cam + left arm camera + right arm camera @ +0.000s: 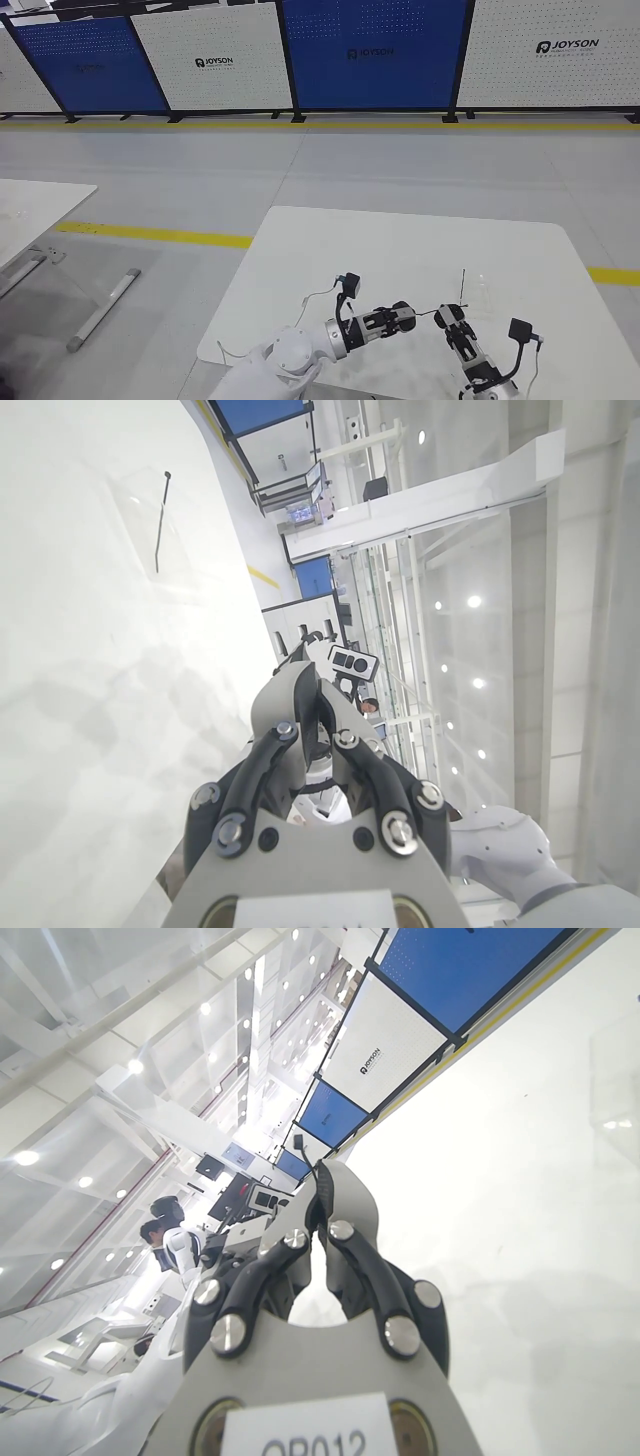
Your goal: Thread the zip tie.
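Grey-fingered, the right gripper (322, 1169) was pinched on the black zip tie (300, 1142), whose head poked past its tips. The left gripper (306, 662) was pressed together on the strap's other end. Both hung over the white table (330, 250); a second tie (161, 522) lay farther out.

From above the arms, we look down and forward across the white surface (420, 240), with partition panels (375, 50) far off at 12 o'clock. Each wrist camera sits close behind its own jaws, held well above the surface: the left jaws face the right arm, and the right jaws face back. The top and left wrist views share a loose zip tie (462, 285) (162, 522). The top and right wrist views share the panels (380, 1058).
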Motion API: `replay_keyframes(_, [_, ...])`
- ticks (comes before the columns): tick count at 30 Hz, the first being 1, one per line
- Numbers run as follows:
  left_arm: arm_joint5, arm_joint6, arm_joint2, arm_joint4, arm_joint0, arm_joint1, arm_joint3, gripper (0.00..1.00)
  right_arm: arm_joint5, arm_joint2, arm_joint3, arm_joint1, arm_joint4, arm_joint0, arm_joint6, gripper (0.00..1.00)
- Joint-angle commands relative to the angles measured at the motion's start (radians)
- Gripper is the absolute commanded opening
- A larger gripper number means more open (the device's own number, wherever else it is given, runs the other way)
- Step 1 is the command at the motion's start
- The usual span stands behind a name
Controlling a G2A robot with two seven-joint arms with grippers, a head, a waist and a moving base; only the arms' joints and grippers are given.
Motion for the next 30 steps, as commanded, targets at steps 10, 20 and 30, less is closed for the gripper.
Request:
replay_keyframes(10, [-0.002, 0.004, 0.002, -0.002, -0.001, 0.002, 0.003, 0.00, 0.000, 0.011, -0.013, -0.001, 0.026, -0.009, -0.006, 0.00])
replay_keyframes(20, [-0.010, -0.010, 0.004, -0.011, -0.003, 0.003, 0.007, 0.00, 0.000, 0.015, -0.012, 0.000, 0.020, -0.011, 0.009, 0.00])
replay_keyframes(30, [-0.014, -0.010, 0.005, -0.019, -0.003, 0.005, 0.008, 0.00, 0.000, 0.017, -0.013, 0.000, 0.024, -0.010, 0.019, 0.00])
